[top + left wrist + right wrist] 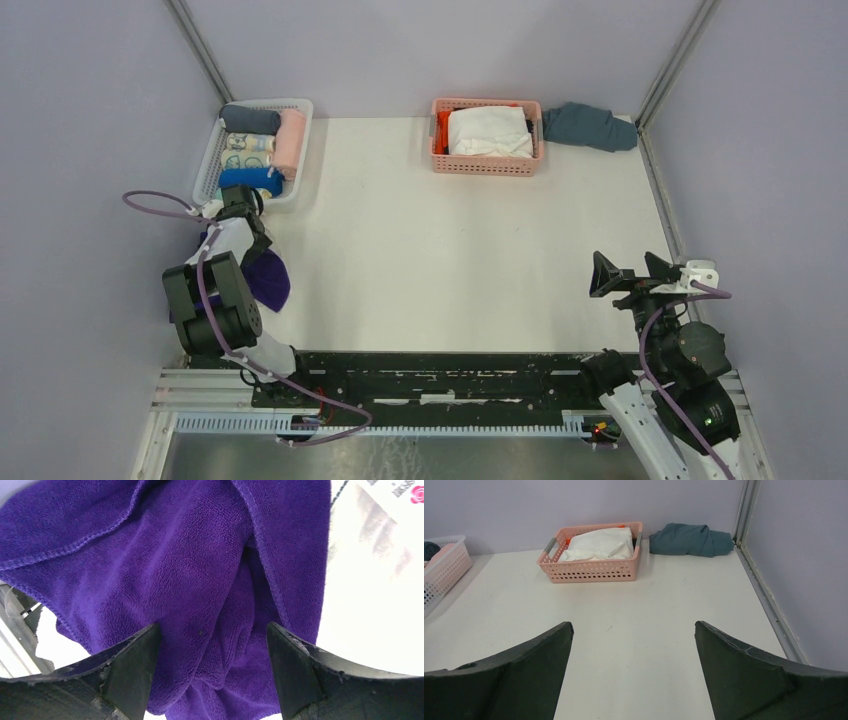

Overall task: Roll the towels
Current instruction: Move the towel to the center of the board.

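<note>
One purple towel (190, 570) sits inside the left claw (210, 630)
Jaws stand wide astride the bunched cloth at the worktop's (430, 250) left near side — right claw (634, 627) wide, holding nothing.

Left arm (212, 295) is folded at the left edge of the worktop (420, 250), with the wrist reaching toward the far side. Left gripper (212, 630) points downward, fingers set wide apart. Right arm (690, 352) is folded at the near right corner. Right gripper (634, 625) is raised above the surface, fingers fully spread and empty.
</note>
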You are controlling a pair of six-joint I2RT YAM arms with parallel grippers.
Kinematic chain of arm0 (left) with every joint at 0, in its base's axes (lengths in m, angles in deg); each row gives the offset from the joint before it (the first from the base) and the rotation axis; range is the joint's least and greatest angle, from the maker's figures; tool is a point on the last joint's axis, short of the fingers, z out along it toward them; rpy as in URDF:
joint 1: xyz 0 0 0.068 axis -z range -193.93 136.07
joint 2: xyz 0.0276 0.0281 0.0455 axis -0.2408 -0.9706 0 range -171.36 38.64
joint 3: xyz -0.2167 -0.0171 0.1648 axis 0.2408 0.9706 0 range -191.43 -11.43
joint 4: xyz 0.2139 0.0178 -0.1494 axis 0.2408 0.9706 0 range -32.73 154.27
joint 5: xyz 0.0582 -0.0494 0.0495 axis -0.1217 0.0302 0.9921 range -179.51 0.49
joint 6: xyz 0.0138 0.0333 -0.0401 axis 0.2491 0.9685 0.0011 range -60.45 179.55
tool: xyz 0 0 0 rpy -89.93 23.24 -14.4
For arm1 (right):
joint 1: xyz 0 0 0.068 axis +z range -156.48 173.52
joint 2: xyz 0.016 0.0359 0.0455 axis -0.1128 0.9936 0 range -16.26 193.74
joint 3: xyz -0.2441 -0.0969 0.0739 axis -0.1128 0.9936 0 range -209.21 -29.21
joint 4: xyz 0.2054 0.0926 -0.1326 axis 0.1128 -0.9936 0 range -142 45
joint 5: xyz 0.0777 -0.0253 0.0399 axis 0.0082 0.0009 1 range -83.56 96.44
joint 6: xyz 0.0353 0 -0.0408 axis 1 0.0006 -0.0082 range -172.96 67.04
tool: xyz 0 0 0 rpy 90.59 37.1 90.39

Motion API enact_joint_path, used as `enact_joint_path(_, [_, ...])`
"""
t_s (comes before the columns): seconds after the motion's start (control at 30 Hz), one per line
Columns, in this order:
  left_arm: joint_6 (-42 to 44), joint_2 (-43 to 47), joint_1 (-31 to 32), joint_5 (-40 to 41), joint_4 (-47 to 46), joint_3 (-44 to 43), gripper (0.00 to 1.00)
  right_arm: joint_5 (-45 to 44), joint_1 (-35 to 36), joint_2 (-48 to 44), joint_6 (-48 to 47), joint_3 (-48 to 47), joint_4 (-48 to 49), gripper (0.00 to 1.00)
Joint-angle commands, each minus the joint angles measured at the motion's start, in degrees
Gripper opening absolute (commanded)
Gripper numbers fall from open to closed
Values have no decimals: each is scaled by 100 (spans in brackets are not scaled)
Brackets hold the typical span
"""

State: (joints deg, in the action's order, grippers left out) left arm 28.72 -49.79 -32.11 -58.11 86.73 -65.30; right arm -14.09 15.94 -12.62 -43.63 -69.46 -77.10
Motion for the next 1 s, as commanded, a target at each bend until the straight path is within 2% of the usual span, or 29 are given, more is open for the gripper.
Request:
enact_joint_path(0.0, [-132, -285, -111, 66, -233, -317, 82, -12, 58, -55, 20, 17, 143, 100])
enact_joint_path(0.1, [-143, -314, -116, 72, -196, -296, 72, -20, 61, -65, 10, 25, 150, 100])
enact_joint_path(0.17, [-126, -193, -112, 79, -161, -298, 55, -37, 54, -74, 4, 26, 151, 100])
enact_joint_path(0.23, [-131, 53, -110, 128, -141, -272, 20, -47, 69, -80, 3, 30, 151, 100])
enact_joint_path(0.3, [-98, 337, -104, 130, -88, -257, 10, -47, 66, -82, -3, 34, 150, 100])
enact_joint_path(0.4, [-24, 864, -77, 129, 23, -331, 3, -64, 70, -61, -9, 30, 149, 100])
enact_joint_path(0.53, [167, 1444, 109, 79, 235, -637, 3, -48, 68, -21, -2, 35, 160, 100])
enact_joint_path(0.77, [339, 1957, 1466, 255, 971, -1673, 3, -51, 70, 55, -35, 27, 149, 100])
enact_joint_path(0.97, [218, 1927, 2890, -669, 1291, -2601, 3, -48, 70, 117, -45, 22, 168, 100])
